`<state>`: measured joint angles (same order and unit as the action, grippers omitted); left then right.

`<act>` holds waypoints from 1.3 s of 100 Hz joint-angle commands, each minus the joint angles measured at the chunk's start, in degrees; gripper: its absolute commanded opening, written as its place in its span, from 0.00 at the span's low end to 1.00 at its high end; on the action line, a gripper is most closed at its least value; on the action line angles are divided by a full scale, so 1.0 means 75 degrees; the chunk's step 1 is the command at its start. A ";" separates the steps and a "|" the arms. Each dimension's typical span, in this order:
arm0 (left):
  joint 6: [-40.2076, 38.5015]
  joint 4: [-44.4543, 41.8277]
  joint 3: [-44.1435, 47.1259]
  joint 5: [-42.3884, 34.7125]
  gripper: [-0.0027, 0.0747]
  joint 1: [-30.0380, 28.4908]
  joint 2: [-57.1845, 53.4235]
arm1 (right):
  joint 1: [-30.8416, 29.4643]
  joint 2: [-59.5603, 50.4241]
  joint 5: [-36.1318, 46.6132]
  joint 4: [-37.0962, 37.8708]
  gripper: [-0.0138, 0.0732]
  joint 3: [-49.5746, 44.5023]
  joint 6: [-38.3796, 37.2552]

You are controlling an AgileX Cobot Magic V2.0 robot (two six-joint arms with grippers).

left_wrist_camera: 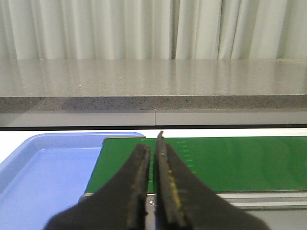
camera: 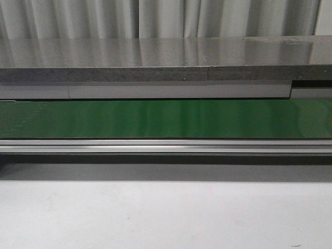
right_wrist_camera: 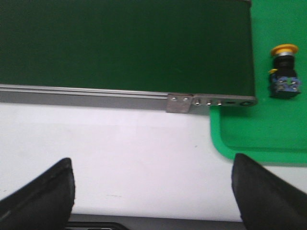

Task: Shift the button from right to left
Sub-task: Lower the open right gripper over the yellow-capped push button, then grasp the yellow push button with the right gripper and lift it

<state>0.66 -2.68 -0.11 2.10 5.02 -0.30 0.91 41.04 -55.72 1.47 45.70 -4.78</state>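
Observation:
The button [right_wrist_camera: 284, 72], orange-yellow cap on a black body with blue bits, stands in a green tray [right_wrist_camera: 259, 134] beyond the end of the green conveyor belt [right_wrist_camera: 124, 43]. It shows only in the right wrist view. My right gripper [right_wrist_camera: 152, 165] is open, its fingers spread wide over bare white table, well short of the button and to one side of it. My left gripper [left_wrist_camera: 152, 143] is shut with nothing between its fingers, hanging over the other belt end [left_wrist_camera: 225, 163] beside a blue tray [left_wrist_camera: 43, 177]. Neither gripper shows in the front view.
The belt [camera: 166, 119] runs across the front view behind an aluminium rail [camera: 166, 147], with a grey stone counter [camera: 166, 62] and curtains behind. White table [camera: 166, 212] lies in front of the rail.

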 commanded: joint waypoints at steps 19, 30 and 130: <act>-0.0088 0.0063 0.0315 -0.0611 0.04 -0.0015 -0.0270 | -0.0028 0.0238 0.0401 0.2932 0.87 0.0857 -0.1470; -0.0088 0.0063 0.0315 -0.0611 0.04 -0.0015 -0.0270 | -0.0028 0.0671 0.0289 0.3283 0.87 0.1146 -0.1477; -0.0088 0.0063 0.0315 -0.0611 0.04 -0.0015 -0.0270 | -0.3669 0.6362 0.3532 0.2443 0.87 0.2271 -0.0293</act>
<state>0.66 -2.68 -0.11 2.10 5.02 -0.30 -26.13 88.76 -32.11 20.88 59.34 -11.25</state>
